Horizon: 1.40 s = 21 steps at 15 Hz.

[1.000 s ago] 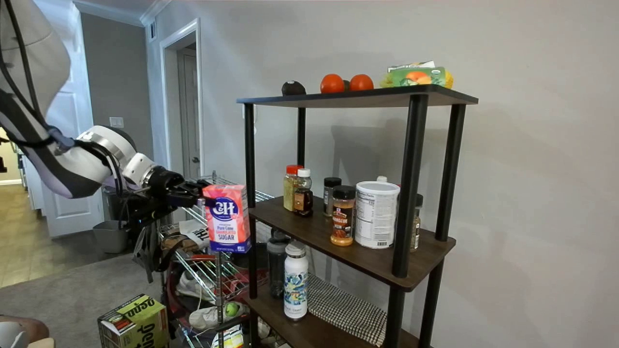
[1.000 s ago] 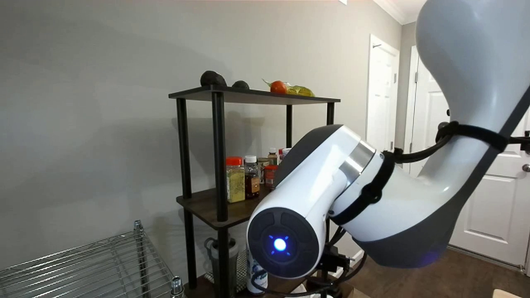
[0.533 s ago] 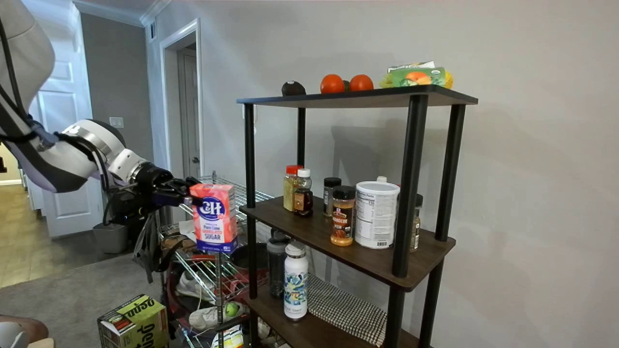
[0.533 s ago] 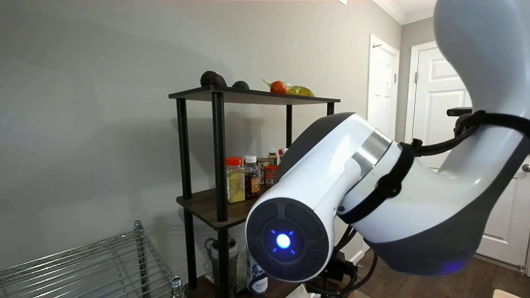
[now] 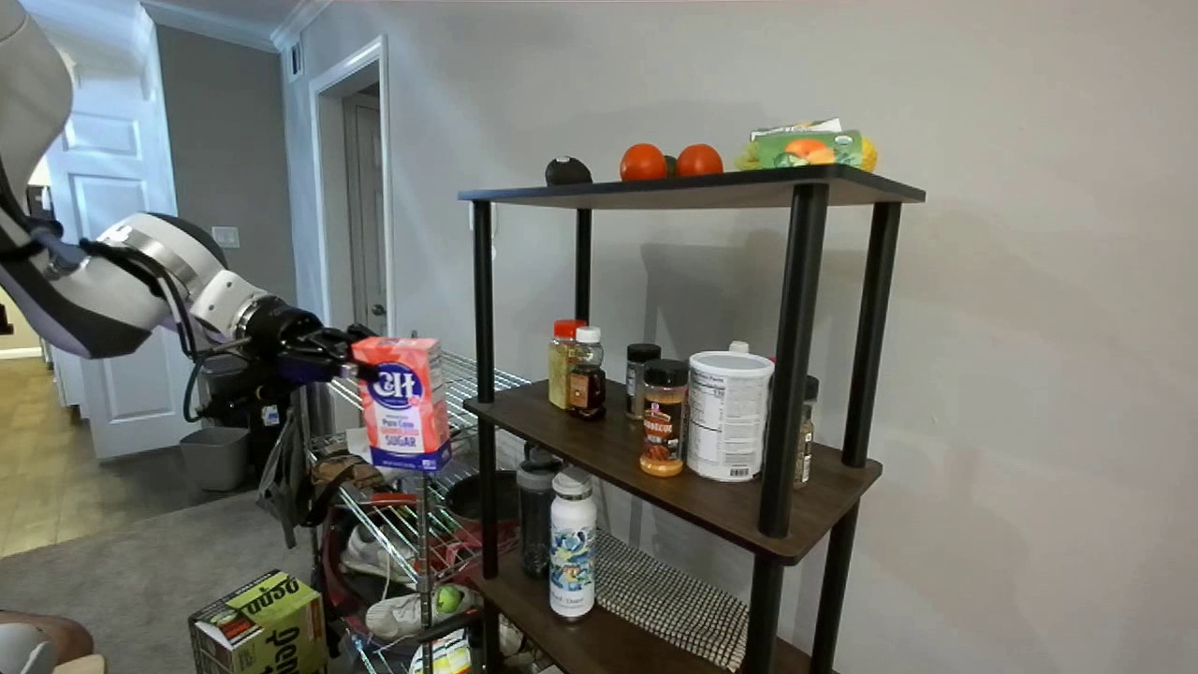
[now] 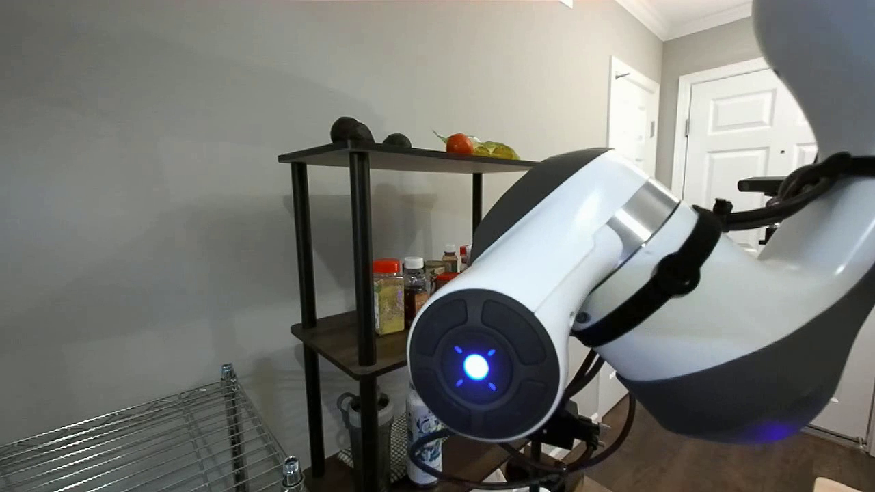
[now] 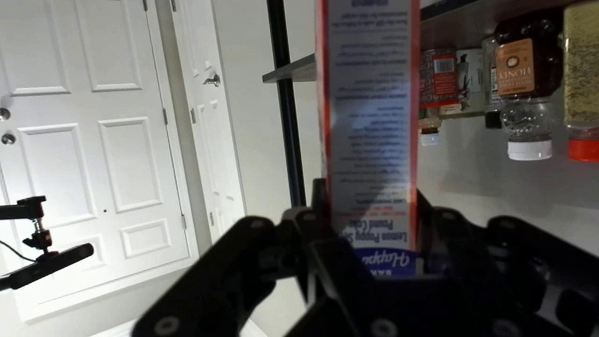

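A pink, white and blue sugar box [image 5: 404, 407] hangs in the air, tilted slightly, left of the dark shelving unit [image 5: 599, 447] in an exterior view. My gripper [image 5: 363, 356] is shut on its upper part. In the wrist view, the narrow printed side of the sugar box [image 7: 372, 121] stands between the dark fingers [image 7: 319, 194], which press on it from both sides. The arm's white wrist [image 6: 519, 294] hides gripper and box in an exterior view.
The middle shelf holds a honey bottle [image 5: 587, 379], a barbecue seasoning jar [image 5: 664, 421] and a white canister [image 5: 730, 417]. Tomatoes [image 5: 644, 162] and avocados lie on top. Below stands a white bottle [image 5: 573, 548]. A wire rack [image 6: 137, 437] is beside the shelving unit.
With the sugar box held, the gripper has drawn back, leftward and slightly up, away from the shelving unit. The box has tilted a little. Items on the shelves have stayed put.
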Each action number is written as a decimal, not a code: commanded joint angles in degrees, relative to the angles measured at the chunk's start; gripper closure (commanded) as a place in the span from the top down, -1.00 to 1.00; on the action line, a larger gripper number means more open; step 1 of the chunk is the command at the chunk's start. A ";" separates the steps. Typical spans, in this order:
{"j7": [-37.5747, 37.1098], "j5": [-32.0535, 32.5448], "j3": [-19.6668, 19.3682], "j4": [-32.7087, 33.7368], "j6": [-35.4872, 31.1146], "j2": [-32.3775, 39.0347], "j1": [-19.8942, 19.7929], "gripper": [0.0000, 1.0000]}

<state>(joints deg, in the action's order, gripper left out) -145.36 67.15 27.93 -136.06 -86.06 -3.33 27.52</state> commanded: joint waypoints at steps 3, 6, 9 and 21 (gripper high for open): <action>3.38 -0.42 -0.34 -0.27 1.55 -4.27 -0.04 -0.73; 3.71 -0.02 -1.37 0.03 0.85 -4.28 -0.79 -0.73; 3.89 0.63 -3.29 0.08 -0.74 -4.80 -2.07 -0.73; 10.86 10.29 -13.59 3.92 -15.00 -2.93 -11.28 -0.73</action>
<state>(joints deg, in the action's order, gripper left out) -138.36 74.78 15.85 -133.09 -97.65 -5.87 18.37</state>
